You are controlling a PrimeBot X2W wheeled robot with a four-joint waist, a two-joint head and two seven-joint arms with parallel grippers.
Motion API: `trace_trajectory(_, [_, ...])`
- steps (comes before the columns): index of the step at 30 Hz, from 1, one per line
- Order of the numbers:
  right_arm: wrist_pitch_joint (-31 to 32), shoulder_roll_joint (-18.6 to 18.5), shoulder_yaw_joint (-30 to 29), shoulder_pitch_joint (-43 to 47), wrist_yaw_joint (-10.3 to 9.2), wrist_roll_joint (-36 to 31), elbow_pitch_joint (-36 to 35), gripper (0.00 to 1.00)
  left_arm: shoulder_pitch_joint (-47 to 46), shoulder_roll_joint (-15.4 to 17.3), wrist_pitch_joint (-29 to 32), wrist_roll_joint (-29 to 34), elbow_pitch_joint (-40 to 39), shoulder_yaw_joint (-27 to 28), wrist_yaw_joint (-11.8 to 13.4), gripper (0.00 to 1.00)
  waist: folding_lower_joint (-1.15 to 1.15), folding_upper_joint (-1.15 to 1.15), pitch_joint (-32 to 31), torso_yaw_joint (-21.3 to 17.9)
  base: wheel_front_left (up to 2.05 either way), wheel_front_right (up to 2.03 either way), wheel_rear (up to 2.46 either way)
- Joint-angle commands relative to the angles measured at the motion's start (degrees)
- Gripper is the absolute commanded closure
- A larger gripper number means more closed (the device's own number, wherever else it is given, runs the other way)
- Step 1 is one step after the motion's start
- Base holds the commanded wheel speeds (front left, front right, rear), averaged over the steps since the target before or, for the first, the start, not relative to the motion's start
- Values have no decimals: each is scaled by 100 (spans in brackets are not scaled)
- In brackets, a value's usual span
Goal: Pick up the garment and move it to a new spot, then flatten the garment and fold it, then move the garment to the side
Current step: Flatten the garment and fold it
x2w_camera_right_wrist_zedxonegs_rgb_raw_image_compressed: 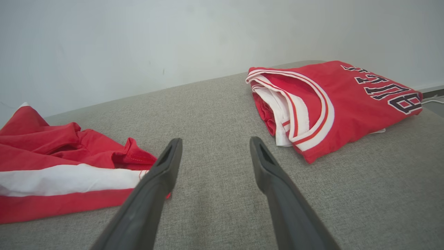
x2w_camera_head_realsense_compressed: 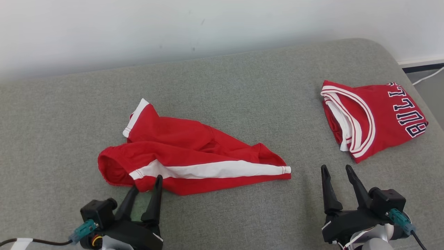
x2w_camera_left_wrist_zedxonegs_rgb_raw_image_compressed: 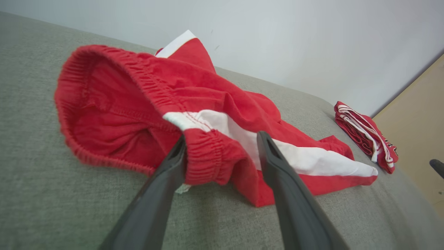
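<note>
Beneath both sets of fingers lies a grey fabric-covered surface point(x2w_camera_head_realsense_compressed: 222, 86), backed by a plain white wall point(x2w_camera_head_realsense_compressed: 173, 24) beyond the fingertips.

Item 1, red shorts point(x2w_camera_head_realsense_compressed: 194, 156): crumpled, unfolded, resting on the grey surface. They start at the tips of the left fingers point(x2w_camera_head_realsense_compressed: 154, 201) and run away from them towards the right fingers' side. The hem end stops short of the right fingers point(x2w_camera_head_realsense_compressed: 327, 194), apart from them. A white side stripe point(x2w_camera_head_realsense_compressed: 208, 170) runs along the near edge. The elastic waistband point(x2w_camera_left_wrist_zedxonegs_rgb_raw_image_compressed: 114, 66) gapes open, just outboard of the left fingertips.

Item 2, red jersey point(x2w_camera_head_realsense_compressed: 378, 118): folded, white-and-red trim at the neck, dark lettering on the far part. It lies ahead of the right fingers and slightly outboard of them, well apart from the shorts. No contact with either set of fingers.

Item 3, left fingers: spread wide. The left wrist view shows them straddling a bunched section of waistband. One finger rests against the gathered cloth. Contact at the other finger, which crosses the white stripe, cannot be confirmed. The cloth is not pinched.

Item 4, right fingers: spread wide, nothing between them. The right wrist view shows bare grey fabric between and ahead of the tips, with the shorts' hem beside one finger and the jersey off to the other side.
</note>
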Motion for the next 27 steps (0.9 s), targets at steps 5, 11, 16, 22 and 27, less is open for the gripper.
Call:
trace_trajectory(5, [-2, 16, -15, 33, 2, -33, -8, 0, 216, 159, -21, -202, -58, -284, 2, 100, 0, 0, -50, 116, 0, 0, 0])
trace_trajectory(11, [-2, 35, 20, 98, 2, -53, -3, 0, 410, 411, -21, -491, -199, -571, 2, 100, 0, 0, -179, 338, 0, 0, 0])
trace_trajectory(16, [-2, -6, 129, 148, 2, 16, -14, 0, 627, 828, -20, -953, -316, -1150, 2, 100, 0, 0, -303, 520, 0, 0, 0])
trace_trajectory(22, [-2, -104, 377, 70, 2, 90, -37, 0, 714, 1139, -21, -1207, -108, -1498, 2, 27, 0, 0, -299, 653, 0, 0, 0])
trace_trajectory(27, [-2, -178, 823, -83, 2, 303, 21, 0, 698, 1003, -21, -1027, 69, -1236, 2, 0, 0, 0, -271, 769, 0, 0, 0])
